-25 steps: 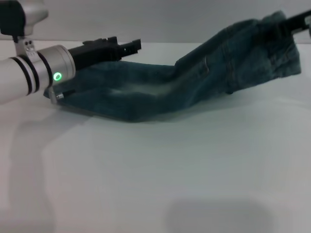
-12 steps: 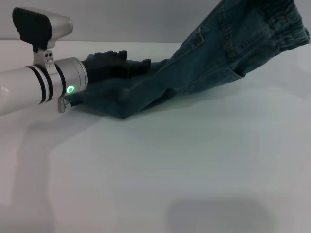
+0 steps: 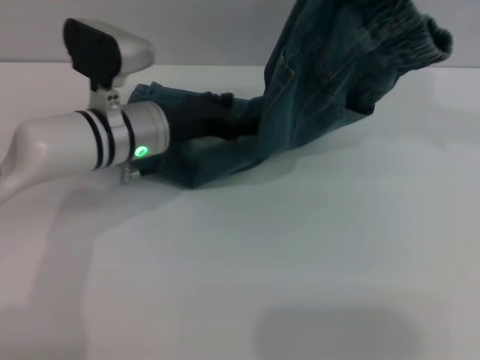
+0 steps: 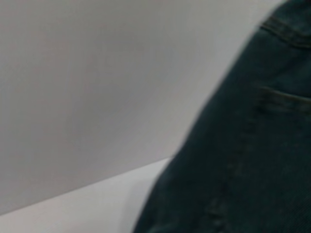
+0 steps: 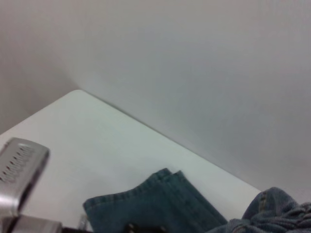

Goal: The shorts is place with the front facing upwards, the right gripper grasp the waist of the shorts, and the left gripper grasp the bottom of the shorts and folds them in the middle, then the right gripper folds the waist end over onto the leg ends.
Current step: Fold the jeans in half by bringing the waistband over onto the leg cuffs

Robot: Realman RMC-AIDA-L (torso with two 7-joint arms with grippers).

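Right pincer is out of sight, above the head view's top edge. The shorts (image 3: pixel 315 90) hang from up there, waist (image 3: pixel 409 37) raised, leg ends (image 5: pixel 146 191) flat on the white desk (image 3: pixel 300 255). Left pincer (image 3: pixel 214 120) lies dark on the denim; open or closed, can't tell.

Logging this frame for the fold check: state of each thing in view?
shorts: waist end lifted in the air, leg ends lying on the table.
waist: raised high at upper right, puckered band hanging.
leg ends: flat on the table, hems stacked together.
left hand: low over the leg end.
table: white, carries the leg half.
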